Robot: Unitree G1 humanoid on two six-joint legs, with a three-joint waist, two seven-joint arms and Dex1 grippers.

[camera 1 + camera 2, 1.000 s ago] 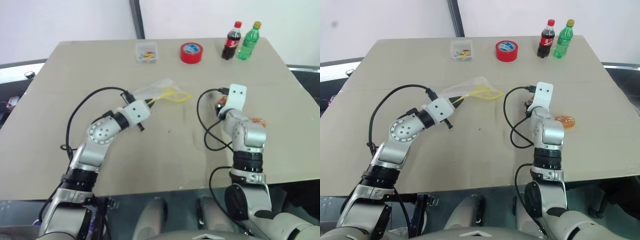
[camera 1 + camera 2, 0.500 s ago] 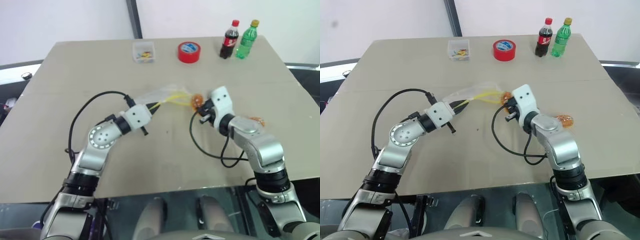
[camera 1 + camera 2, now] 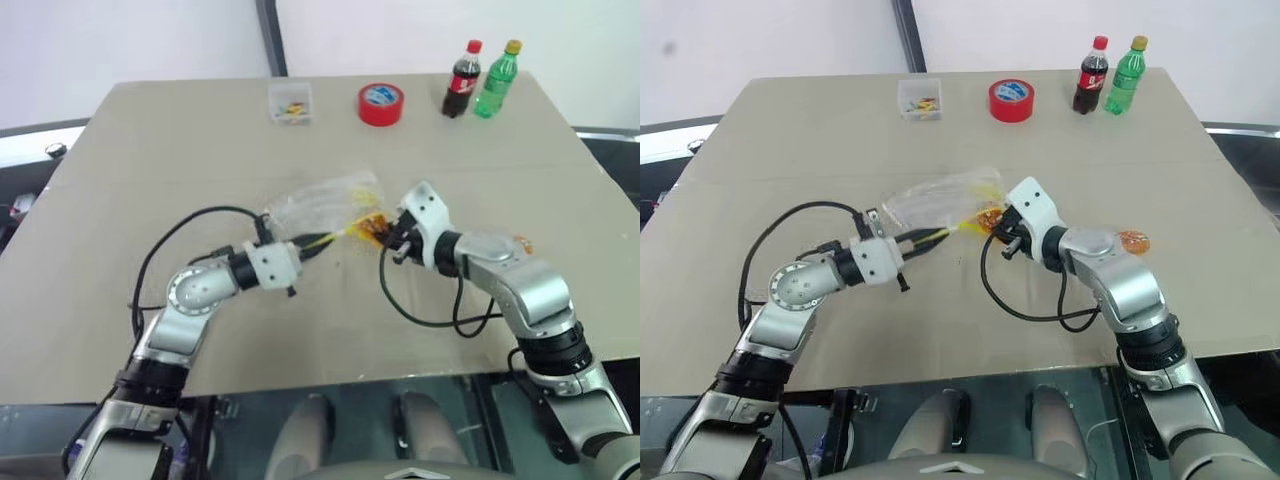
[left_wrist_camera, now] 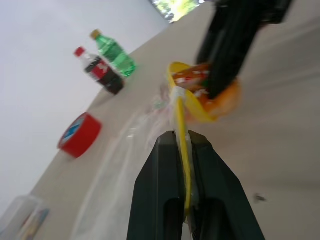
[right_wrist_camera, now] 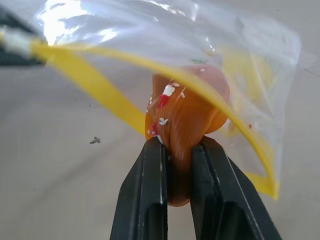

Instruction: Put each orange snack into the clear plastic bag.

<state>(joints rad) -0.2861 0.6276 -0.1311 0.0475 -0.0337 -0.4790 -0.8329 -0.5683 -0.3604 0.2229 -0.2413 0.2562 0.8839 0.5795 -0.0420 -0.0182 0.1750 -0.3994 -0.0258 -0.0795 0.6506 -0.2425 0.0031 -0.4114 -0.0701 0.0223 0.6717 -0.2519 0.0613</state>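
My right gripper (image 3: 387, 233) is shut on one orange snack (image 5: 187, 107) and holds it in the mouth of the clear plastic bag (image 3: 320, 203), against the yellow seal strip (image 4: 181, 115). My left gripper (image 3: 318, 243) is shut on that strip and holds the bag's mouth up just above the table, facing the right gripper. The rest of the bag trails back toward the far left. Another orange snack (image 3: 1132, 241) lies on the table behind my right forearm.
At the table's far edge stand a small clear box (image 3: 290, 103), a red tape roll (image 3: 381, 104), a cola bottle (image 3: 462, 78) and a green bottle (image 3: 497, 78). Black cables loop beside both wrists.
My right gripper swung left with the snack to the bag's mouth and pushed in. The left gripper drew back toward me and to the right, pulling the bag along.
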